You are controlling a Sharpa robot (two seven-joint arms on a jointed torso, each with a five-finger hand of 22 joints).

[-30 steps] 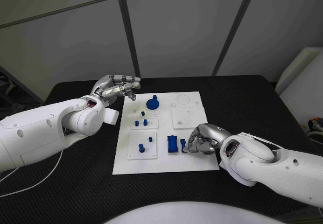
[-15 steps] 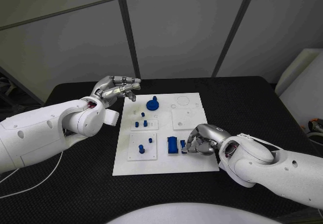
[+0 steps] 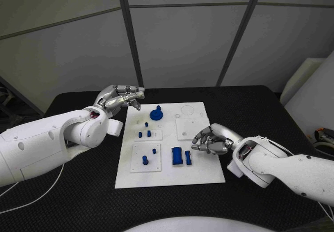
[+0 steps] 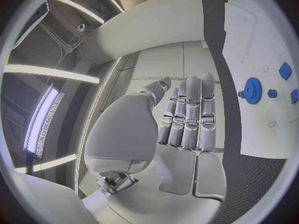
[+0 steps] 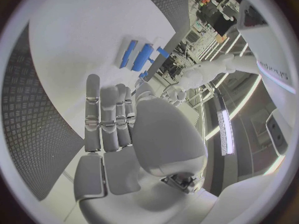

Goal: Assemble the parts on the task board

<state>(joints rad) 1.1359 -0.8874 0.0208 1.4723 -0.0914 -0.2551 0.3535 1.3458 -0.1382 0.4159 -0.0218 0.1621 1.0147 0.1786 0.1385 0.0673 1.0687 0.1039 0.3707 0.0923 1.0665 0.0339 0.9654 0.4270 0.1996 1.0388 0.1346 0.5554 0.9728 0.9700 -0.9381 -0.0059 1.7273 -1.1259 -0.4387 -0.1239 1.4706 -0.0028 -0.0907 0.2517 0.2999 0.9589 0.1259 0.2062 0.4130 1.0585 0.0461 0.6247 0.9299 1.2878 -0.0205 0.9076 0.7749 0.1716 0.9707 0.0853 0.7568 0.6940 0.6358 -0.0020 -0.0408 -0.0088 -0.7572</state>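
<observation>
Left hand (image 3: 119, 95) parked off task board's (image 3: 201, 174) far-left corner, over tabletop (image 3: 83, 193). Fingers straight, side by side, holding nothing, guess I'm keeping it clear.

Blue gear (image 3: 157, 114) sits on board just beside it; pegs (image 3: 144, 134) stand mid-board.

Two blue blocks (image 3: 181, 156) lie ahead of right hand (image 3: 212, 141). That hand hovers beside them, fingers loosely curled, nothing in them.

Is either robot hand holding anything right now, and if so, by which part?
Nothing is held. The left hand hovers beside the board, fingers together and bare. The right hand has curled fingers with no part in them.
</observation>
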